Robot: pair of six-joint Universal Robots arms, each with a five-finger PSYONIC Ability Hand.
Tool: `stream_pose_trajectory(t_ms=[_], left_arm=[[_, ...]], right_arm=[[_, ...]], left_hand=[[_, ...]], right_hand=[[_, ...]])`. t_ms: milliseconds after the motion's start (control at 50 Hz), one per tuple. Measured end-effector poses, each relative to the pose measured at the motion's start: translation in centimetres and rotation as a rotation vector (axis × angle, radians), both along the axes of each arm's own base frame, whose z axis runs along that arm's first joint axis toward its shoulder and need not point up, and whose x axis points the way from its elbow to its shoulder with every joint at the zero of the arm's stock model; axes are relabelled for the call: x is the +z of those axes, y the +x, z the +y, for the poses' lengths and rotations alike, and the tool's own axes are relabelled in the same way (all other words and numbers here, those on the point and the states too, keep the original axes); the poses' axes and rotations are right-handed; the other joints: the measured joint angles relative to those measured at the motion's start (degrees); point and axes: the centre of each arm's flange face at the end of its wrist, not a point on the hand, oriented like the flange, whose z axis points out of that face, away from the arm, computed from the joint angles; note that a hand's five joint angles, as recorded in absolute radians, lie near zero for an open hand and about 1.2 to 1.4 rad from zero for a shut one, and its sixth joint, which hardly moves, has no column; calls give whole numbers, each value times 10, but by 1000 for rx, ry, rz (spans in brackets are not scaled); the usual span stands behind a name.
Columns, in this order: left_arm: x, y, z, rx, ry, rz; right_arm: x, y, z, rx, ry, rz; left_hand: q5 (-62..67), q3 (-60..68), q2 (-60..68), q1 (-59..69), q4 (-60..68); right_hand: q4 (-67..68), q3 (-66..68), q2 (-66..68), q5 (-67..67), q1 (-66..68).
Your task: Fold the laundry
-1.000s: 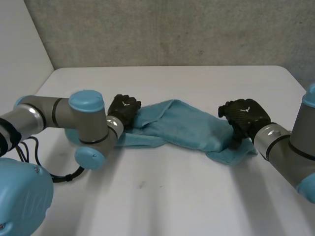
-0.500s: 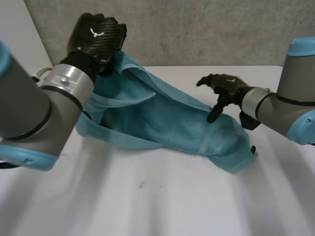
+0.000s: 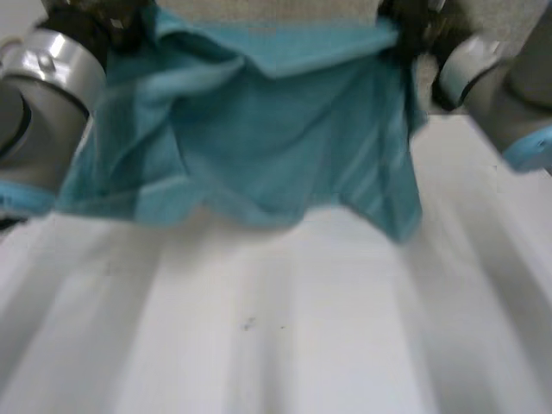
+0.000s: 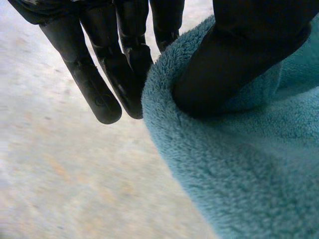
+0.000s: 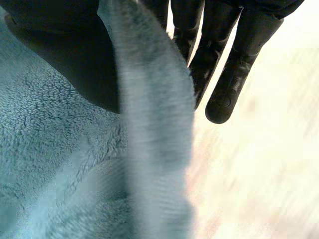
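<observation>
Hanging by its upper edge, the teal towel point(image 3: 276, 147) spreads between your two hands in front of the white worktop point(image 3: 276, 336). Your left hand point(image 3: 95, 15) has the upper corner on its own side. In the left wrist view its thumb presses a roll of pile against the fingers point(image 4: 99, 84), so the cloth is pinched there. Your right hand point(image 3: 412, 21) has the opposite upper corner. In the right wrist view the towel's edge passes between the thumb and the fingers point(image 5: 227, 84), also pinched. The upper edge sags slightly between the hands. The lower hem is uneven, and the corner below your right hand hangs lowest. You cannot tell whether the hem touches the worktop.
</observation>
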Motion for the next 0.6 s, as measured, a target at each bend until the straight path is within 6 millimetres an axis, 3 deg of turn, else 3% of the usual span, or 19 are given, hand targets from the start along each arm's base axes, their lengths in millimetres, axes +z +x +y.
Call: stream_pose_trajectory(t_ms=[40,140,240,300,360,440,460,480,500,560,600], left_arm=[[14,3,-18,19,-57,21],[42,7,-38,43,-164,73],[50,9,-42,34,-202,127],[34,8,-45,9,-156,142],[-4,7,-48,-27,-44,131],[-75,5,-48,-55,158,81],[-75,5,-48,-55,158,81],[-105,6,-47,-55,242,58],[-105,6,-47,-55,242,58],[-159,14,-41,-32,402,11],[-180,19,-38,-16,469,-13]], right_arm=[[41,-6,11,-33,-152,-37],[96,-21,43,-91,-391,-79],[91,-27,63,-111,-415,-46],[66,-27,66,-108,-346,6],[14,-25,68,-97,-188,119],[-58,-24,68,-81,2,279],[-58,-24,68,-81,2,279],[-89,-24,69,-73,77,349],[-89,-24,69,-73,77,349],[-137,-23,73,-48,198,455],[-158,-22,77,-31,258,498]], left_hand=[[0,0,0,0,0],[0,0,0,0,0],[0,0,0,0,0],[0,0,0,6,0],[1,0,0,6,0],[3,0,0,6,0],[3,0,0,6,0],[3,0,0,6,0],[3,0,0,6,0],[3,0,0,6,0],[3,0,0,6,0]], right_hand=[[0,0,0,0,0],[0,0,0,0,0],[0,0,0,0,0],[0,0,0,0,0],[0,0,0,0,0],[-3,-1,-2,2,0],[-3,-1,-2,2,0],[-10,-6,-4,2,0],[-10,-6,-4,2,0],[-160,-162,-159,-129,-117],[-214,-211,-207,-181,-157]])
